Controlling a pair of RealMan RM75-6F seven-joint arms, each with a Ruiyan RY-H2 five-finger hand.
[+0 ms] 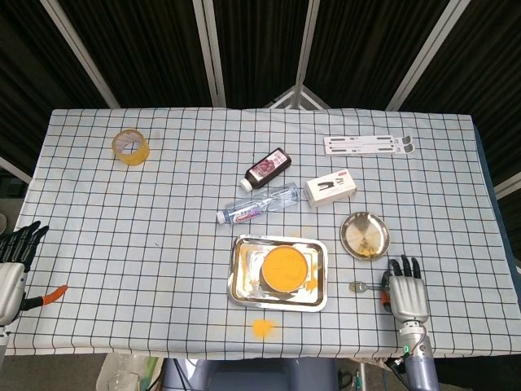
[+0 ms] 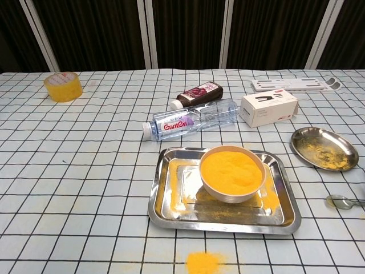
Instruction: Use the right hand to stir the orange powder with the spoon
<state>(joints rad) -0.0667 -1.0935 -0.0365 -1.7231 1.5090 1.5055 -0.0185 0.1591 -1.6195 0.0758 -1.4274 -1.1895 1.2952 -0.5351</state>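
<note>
Beside the tray, spoon waiting to be picked up

Right of the steel tray (image 1: 239,292) lies the spoon (image 1: 363,286), its handle running under the right hand (image 1: 405,296), whose fingers are spread with no visible grasp. Close firmly on the handle, lift level, then carry left to the bowl of orange powder (image 1: 284,268) standing on that tray. Left hand (image 1: 11,272) idles, released, far left of it

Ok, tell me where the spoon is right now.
In the head view, the spoon lies on the tablecloth right of the tray, just below the small round dish, beside the right hand.
</note>
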